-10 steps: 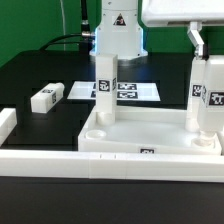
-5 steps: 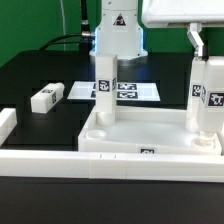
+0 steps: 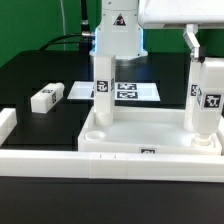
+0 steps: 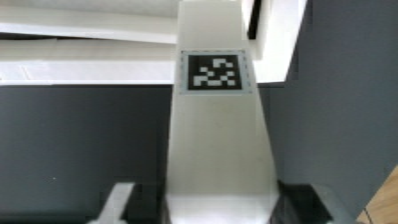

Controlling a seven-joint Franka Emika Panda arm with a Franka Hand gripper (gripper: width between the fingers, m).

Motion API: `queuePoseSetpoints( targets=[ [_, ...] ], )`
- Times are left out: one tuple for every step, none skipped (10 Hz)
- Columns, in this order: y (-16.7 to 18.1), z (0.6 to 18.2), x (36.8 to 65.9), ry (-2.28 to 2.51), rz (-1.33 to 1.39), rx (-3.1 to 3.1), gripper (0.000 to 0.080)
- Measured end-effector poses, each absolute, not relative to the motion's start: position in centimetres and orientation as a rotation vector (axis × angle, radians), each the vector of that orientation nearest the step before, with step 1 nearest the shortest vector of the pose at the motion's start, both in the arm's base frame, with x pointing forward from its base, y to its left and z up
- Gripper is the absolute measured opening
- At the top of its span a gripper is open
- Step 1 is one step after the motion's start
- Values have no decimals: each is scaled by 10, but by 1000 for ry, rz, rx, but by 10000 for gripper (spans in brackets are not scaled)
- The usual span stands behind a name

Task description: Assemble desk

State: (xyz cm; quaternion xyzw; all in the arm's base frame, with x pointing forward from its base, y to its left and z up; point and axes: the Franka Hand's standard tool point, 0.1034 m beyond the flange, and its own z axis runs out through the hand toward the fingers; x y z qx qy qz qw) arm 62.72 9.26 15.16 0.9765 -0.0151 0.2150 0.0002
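Observation:
The white desk panel (image 3: pixel 145 125) lies flat at the front of the table. One white leg (image 3: pixel 102 85) stands upright in its far corner on the exterior view's left. A second leg (image 3: pixel 205 100) stands upright at the far corner on the exterior view's right. My gripper (image 3: pixel 203 55) is shut on the top of another leg, at the near right corner. In the wrist view the same leg (image 4: pixel 215 110) runs away from my gripper (image 4: pixel 217 205), with its tag facing the camera. A third leg (image 3: pixel 45 97) lies loose on the black table at the left. The fourth leg is the one in my gripper.
The marker board (image 3: pixel 125 91) lies flat behind the panel. A long low white border bar (image 3: pixel 60 162) runs along the front, and another (image 3: pixel 6 124) stands at the left edge. The robot base (image 3: pixel 118 35) stands at the back.
My gripper, the held leg and the two standing legs have shifted very slightly to the exterior view's left. Everything else has stayed still.

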Motion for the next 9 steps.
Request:
queuePoseSetpoints(
  targets=[
    [93,151,627,-47,674,3067,284],
    [93,149,627,-46,670,3067,284],
    [94,147,626,-41,666,3067,284],
    [96,144,625,-34,664,3067,284],
    [99,140,623,-26,659,3067,284],
    [102,138,622,-17,668,3066,284],
    [104,138,621,-8,695,3062,284],
    [106,138,620,-2,714,3059,284],
    [107,138,619,3,734,3056,284]
  ],
)
